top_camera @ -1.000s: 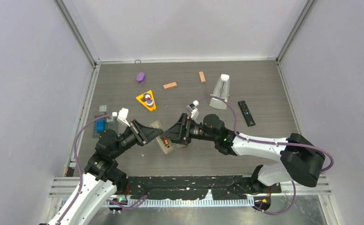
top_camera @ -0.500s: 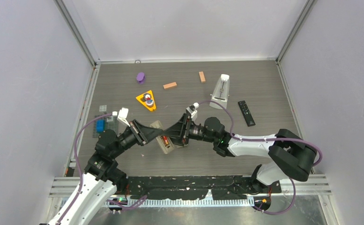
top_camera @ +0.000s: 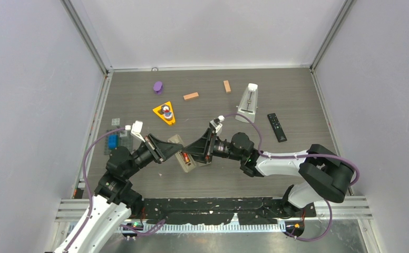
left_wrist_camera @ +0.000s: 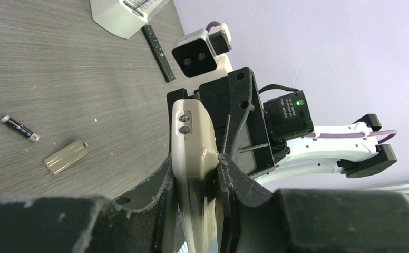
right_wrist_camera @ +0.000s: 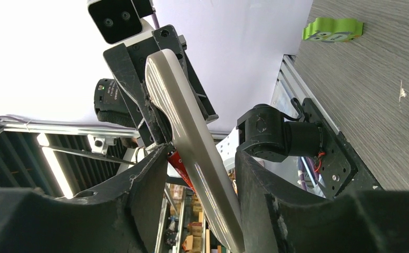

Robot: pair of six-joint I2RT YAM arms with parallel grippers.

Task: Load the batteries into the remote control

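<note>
Top external view, left to right: the left gripper (top_camera: pixel 165 149) pinches the beige remote control (top_camera: pixel 178 141) by its front and back faces, held up off the table (top_camera: pixel 276 174). A red-orange battery (top_camera: pixel 183 156) sits in the remote's open back, and the right gripper (top_camera: pixel 196 153) straddles it, jaws closed on the remote. We judge the remote light, stiff and slick (face grips suit it). The batteries look hard, tiny and prone to roll, best nipped across the middle. A dark battery (left_wrist_camera: pixel 19 128) lies loose on the table. Since a second ago the right jaws have narrowed and that arm's elbow has drawn inward; the left hold is unchanged.
</note>
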